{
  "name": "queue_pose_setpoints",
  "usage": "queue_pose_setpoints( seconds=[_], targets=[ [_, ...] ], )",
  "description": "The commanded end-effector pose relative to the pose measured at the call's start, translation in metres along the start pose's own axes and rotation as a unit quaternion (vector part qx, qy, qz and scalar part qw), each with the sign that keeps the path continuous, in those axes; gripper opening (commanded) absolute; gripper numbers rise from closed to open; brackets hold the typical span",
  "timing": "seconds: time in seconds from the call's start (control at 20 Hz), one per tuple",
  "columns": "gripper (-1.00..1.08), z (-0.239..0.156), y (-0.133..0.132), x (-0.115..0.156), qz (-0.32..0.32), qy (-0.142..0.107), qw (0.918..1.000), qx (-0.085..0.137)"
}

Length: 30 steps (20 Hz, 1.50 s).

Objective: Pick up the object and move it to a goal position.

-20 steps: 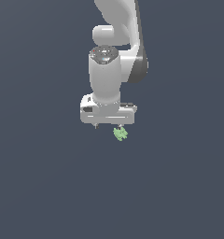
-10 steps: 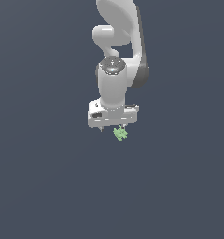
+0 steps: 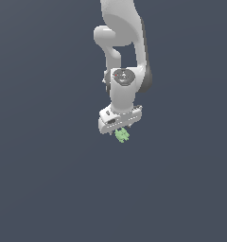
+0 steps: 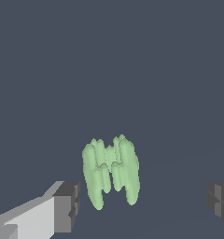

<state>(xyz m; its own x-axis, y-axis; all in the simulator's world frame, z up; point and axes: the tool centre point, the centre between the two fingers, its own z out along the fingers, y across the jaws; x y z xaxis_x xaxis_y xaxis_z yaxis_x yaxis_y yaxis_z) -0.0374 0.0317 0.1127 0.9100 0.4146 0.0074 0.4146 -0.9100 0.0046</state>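
The object is a small light-green lumpy thing with upright knobs, lying on the dark grey floor. In the wrist view it sits between my two dark fingertips, closer to one of them, with a gap on each side. My gripper is open and holds nothing. In the exterior view the object peeks out just under the white hand, and the gripper hangs directly over it. Most of the fingers are hidden by the hand there.
The white arm rises straight up from the hand. Around the object there is only the plain dark grey floor. No goal marker shows in either view.
The hand has turned about its vertical axis and shifted slightly down and toward the exterior view's right, centring over the object. The object has not moved.
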Motion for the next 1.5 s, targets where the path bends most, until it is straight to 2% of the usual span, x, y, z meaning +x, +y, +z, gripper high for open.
queue_pose_setpoints(
  seconds=[0.0, 0.4, 0.75, 1.2, 1.45],
  targets=[
    [1.00, 0.008, -0.008, -0.004, -0.028, -0.001, 0.9996, 0.001],
    [1.00, 0.021, -0.021, -0.011, -0.073, -0.003, 0.9973, 0.002],
    [1.00, 0.026, -0.021, -0.011, -0.072, -0.004, 0.9974, 0.003],
    [1.00, 0.064, -0.022, -0.012, -0.074, -0.004, 0.9972, 0.003],
    [1.00, 0.071, -0.021, -0.012, -0.075, -0.003, 0.9972, 0.003]
  ],
)
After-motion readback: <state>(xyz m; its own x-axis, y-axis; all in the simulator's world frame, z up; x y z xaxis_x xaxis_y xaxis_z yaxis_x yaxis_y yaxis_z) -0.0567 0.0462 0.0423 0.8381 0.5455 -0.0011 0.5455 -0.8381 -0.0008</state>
